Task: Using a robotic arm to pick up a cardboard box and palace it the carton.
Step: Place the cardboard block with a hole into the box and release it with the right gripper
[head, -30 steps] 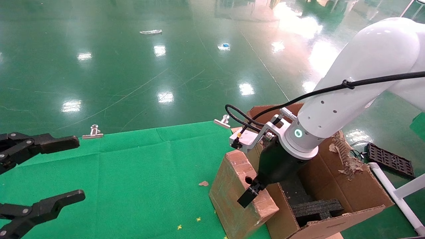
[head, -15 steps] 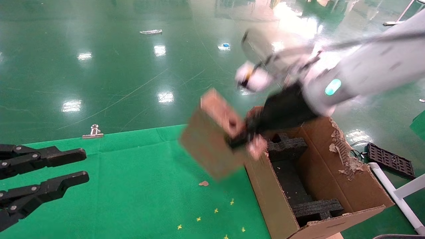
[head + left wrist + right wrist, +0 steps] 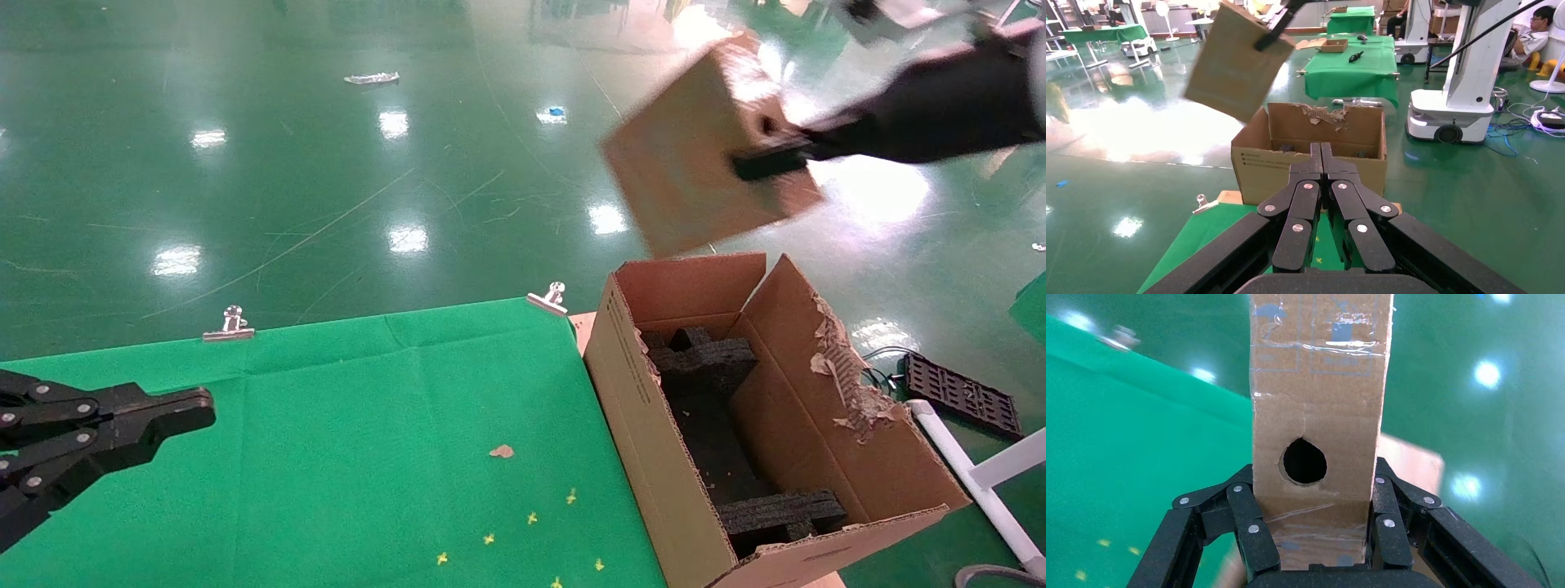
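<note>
While clamped between the black fingers (image 3: 1254, 539) of the right gripper (image 3: 772, 163), hangs tilted in the air the cardboard box (image 3: 707, 147), round hole (image 3: 1304, 460) facing the wrist camera, high above the far end of the carton (image 3: 654, 425); stands open-topped at the right edge of the green cloth (image 3: 343, 441), black foam inserts (image 3: 707, 363) inside, torn right flap (image 3: 842, 376); hovers high over the cloth's left side the left gripper (image 3: 1320, 160), jaws pressed together on nothing
</note>
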Action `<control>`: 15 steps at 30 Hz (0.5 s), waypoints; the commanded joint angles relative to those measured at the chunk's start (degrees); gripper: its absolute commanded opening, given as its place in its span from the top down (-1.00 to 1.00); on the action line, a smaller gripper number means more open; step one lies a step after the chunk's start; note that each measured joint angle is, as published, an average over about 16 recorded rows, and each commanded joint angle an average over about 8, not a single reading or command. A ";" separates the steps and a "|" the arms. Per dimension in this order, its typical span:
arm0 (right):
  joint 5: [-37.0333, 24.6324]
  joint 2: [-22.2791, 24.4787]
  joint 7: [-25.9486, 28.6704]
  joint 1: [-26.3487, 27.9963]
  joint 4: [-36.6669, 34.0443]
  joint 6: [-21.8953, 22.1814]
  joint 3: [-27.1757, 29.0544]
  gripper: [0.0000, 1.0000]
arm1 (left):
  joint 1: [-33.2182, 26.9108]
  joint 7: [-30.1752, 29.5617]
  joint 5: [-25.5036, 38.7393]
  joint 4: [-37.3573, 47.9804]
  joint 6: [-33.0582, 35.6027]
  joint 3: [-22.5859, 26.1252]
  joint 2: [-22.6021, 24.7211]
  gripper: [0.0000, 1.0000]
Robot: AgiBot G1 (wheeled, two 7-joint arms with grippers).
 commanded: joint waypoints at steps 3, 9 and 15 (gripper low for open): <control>-3.16 1.76 0.20 1.16 -3.80 -2.73 -1.18 1.00 | 0.00 0.01 -0.01 0.00 -0.01 0.01 -0.01 0.74; -5.93 2.40 3.30 -1.14 -9.24 -5.47 -3.92 1.00 | -0.01 0.02 -0.02 0.00 -0.02 0.04 -0.01 -0.76; -6.58 1.24 4.76 -5.82 -14.56 -5.37 -6.23 1.00 | -0.01 0.03 -0.04 0.00 -0.02 0.06 -0.02 -1.00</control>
